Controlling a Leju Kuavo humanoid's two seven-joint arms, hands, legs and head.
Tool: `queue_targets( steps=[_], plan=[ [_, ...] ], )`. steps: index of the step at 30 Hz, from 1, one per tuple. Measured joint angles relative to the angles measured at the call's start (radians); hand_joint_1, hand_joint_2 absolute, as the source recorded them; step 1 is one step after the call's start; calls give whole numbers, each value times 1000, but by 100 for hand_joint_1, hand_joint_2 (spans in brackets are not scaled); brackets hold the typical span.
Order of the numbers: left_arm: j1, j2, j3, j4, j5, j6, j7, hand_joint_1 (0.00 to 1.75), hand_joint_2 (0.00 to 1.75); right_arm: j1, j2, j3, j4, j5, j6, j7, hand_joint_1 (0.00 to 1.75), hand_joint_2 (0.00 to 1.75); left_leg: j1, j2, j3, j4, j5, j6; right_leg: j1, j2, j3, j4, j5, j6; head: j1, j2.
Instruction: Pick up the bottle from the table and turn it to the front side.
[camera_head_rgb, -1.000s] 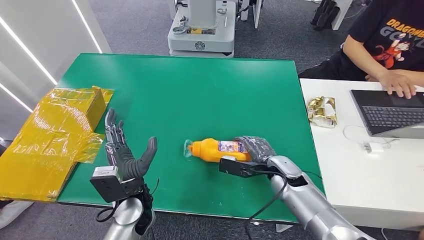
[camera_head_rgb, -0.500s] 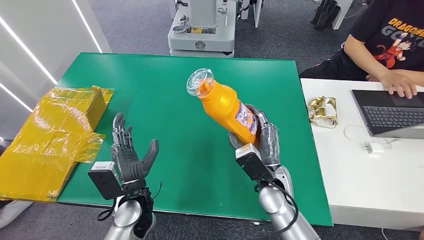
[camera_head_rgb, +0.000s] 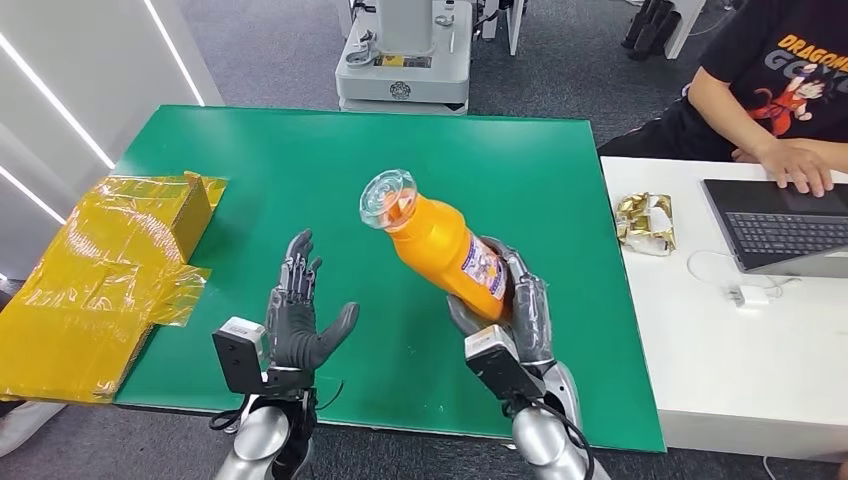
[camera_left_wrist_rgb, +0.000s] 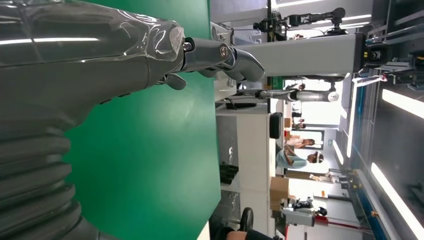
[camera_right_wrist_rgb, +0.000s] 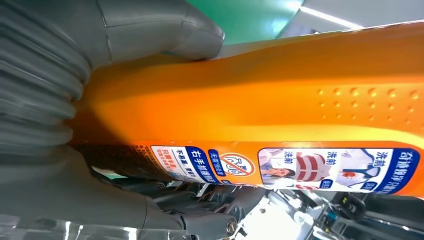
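Observation:
An orange bottle (camera_head_rgb: 440, 243) with a clear cap (camera_head_rgb: 387, 197) and a printed label hangs tilted above the green table (camera_head_rgb: 400, 170), cap pointing up and to the left. My right hand (camera_head_rgb: 510, 305) grips its lower half from beneath. In the right wrist view the orange bottle (camera_right_wrist_rgb: 260, 95) lies against the palm, label strip along one side, with my right hand (camera_right_wrist_rgb: 65, 100) wrapped round it. My left hand (camera_head_rgb: 300, 320) stands to the left of the bottle, palm turned toward it, fingers spread and holding nothing. My left hand (camera_left_wrist_rgb: 100, 55) is over the green surface in the left wrist view.
A yellow wrapped box (camera_head_rgb: 100, 270) lies over the table's left edge. A white table (camera_head_rgb: 740, 340) on the right carries a laptop (camera_head_rgb: 780, 225), a gold wrapper (camera_head_rgb: 643, 222) and a cable; a person sits there typing. A grey machine base (camera_head_rgb: 405, 60) stands beyond the far edge.
My right hand has lifted the bottle off the table and tilted it cap-up, then drawn it lower and nearer. My left hand has moved right toward the bottle.

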Motion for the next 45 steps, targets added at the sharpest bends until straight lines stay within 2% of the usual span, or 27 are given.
queue_targets(
  steps=[11, 16, 23, 38, 45],
  plan=[
    [-43, -4, -4, 0, -1, -28, -7, 0, 175, -7, 7, 11, 6, 21, 53, 25, 175, 175, 0, 0, 0, 0, 0, 0, 0, 0, 0, 0, 0, 0, 0, 0],
    [-100, -12, -19, 20, 13, -26, 0, 0, 175, -56, 22, 41, 35, 89, 191, 65, 175, 175, 0, 0, 0, 0, 0, 0, 0, 0, 0, 0, 0, 0, 0, 0],
    [-101, -12, -20, 37, 13, -18, 0, 0, 175, -73, 22, 36, 47, 117, 261, 87, 175, 175, 0, 0, 0, 0, 0, 0, 0, 0, 0, 0, 0, 0, 0, 0],
    [-101, -12, -20, 67, 14, -18, 0, 0, 175, -73, 22, 17, 66, 136, 298, 91, 175, 175, 0, 0, 0, 0, 0, 0, 0, 1, 0, 0, 0, 0, 0, 0],
    [-101, -11, -20, 79, 21, -15, 2, 0, 175, -79, 22, 14, 86, 178, 274, 143, 175, 175, 0, 0, 0, 0, 0, 0, 0, 0, 0, 0, 0, 0, 0, 0]
  ],
)
